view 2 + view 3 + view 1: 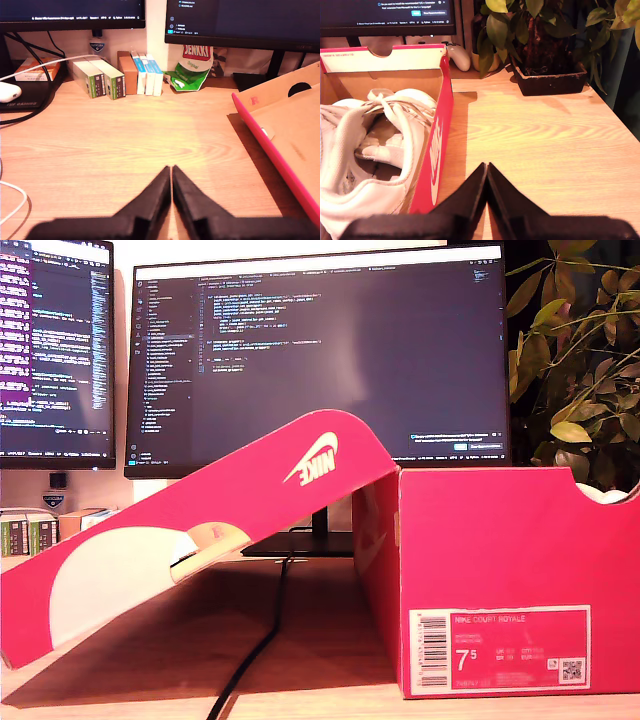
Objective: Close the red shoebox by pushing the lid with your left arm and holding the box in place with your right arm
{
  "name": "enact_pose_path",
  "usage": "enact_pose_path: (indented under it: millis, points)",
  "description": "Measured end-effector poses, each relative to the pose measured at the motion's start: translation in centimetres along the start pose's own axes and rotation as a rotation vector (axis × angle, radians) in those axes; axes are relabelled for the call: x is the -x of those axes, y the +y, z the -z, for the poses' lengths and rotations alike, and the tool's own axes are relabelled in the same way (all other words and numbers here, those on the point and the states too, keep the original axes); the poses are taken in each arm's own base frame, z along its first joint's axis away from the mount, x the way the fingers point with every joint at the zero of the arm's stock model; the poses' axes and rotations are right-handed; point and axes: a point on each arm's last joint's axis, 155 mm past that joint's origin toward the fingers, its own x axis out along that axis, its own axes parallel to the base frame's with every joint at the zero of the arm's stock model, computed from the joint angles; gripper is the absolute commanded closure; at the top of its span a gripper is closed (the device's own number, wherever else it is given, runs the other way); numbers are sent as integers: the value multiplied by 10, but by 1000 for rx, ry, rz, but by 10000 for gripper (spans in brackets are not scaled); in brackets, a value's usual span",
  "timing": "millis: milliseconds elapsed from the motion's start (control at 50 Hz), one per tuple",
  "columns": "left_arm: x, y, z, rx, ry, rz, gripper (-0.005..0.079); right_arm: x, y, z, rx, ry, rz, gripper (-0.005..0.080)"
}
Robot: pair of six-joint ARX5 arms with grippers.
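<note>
While the red lid (200, 530) slopes from the tabletop (120, 695) at the exterior view's 8 o'clock up to the red Nike shoebox (510, 580) at 4 o'clock, the box stays open. My first pincer (171, 172) is clenched on nothing above bare wood beside the lid. My second pincer (486, 167), likewise clenched and empty, hangs just beside the box wall, white sneakers (370, 145) inside.

In the exterior view, the box (500, 580) stands at the right on the desk (300, 640); its lid (200, 530) slopes down leftward. Monitors (320, 350) stand behind. A cable (262, 640) runs under the lid. Shoes (375, 145) lie in the box.
</note>
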Motion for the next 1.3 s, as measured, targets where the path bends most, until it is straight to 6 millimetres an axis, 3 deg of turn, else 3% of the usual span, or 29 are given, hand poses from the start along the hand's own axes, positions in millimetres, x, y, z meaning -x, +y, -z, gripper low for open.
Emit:
enact_pose_path:
  millis: [580,860,980,1160,1300]
  points:
    - [0,0,0,0,0,0,761,0,0,-1,-223,-2,-3,764]
    - [0,-2,-1,80,-5,8,761,4,29,-30,-311,-93,-177,764]
    - [1,-14,-10,166,-31,75,761,5,29,-31,-331,-82,-178,764]
    - [4,-30,-12,219,-14,159,761,14,29,-51,-330,-102,-181,764]
    - [12,-42,-34,280,-16,216,761,14,29,-50,-334,-52,-172,764]
